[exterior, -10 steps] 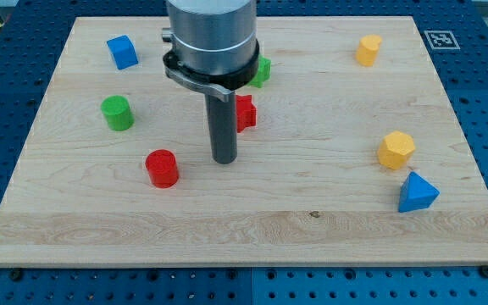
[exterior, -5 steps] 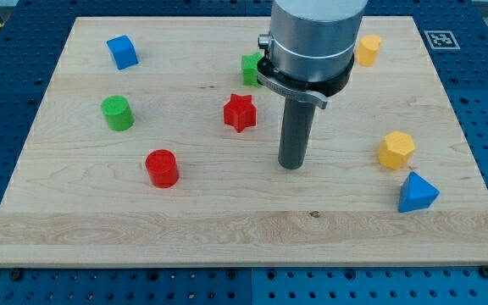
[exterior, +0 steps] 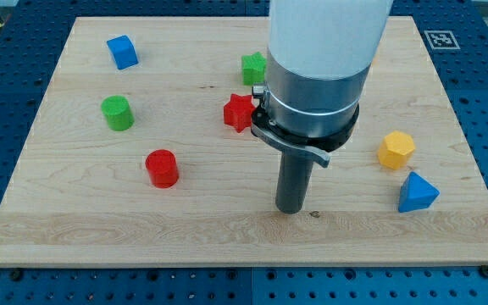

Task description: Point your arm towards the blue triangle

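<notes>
The blue triangle [exterior: 417,192] lies near the board's right edge, toward the view's bottom. My tip [exterior: 291,209] rests on the wooden board [exterior: 100,220] well to the left of the blue triangle, at about the same height in the view, with bare wood between them. The arm's grey body covers the upper middle of the board.
A yellow hexagonal block [exterior: 396,150] sits just above the blue triangle. A red star [exterior: 238,111] and a green block [exterior: 253,68] lie left of the arm. A red cylinder [exterior: 162,168], a green cylinder [exterior: 118,112] and a blue cube [exterior: 122,51] are on the left.
My tip has moved right and then down toward the view's bottom, from beside the red star to the lower middle of the board. The arm now hides the upper yellow block. No block has moved.
</notes>
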Motion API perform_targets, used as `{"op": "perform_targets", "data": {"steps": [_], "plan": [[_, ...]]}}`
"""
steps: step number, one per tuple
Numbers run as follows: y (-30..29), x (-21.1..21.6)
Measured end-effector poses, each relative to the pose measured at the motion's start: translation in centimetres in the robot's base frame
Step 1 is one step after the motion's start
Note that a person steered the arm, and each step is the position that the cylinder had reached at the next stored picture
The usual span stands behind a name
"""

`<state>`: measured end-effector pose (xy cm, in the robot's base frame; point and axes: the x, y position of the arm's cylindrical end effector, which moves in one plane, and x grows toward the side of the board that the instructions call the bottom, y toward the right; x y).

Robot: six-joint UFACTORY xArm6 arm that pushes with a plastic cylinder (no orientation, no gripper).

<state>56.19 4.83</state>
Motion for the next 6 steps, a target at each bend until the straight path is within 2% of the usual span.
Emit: {"op": "perform_targets", "data": {"steps": [4, 5, 6], "plan": [[0.0, 1.2], [0.9, 0.9], [5.0, 0.9]]}}
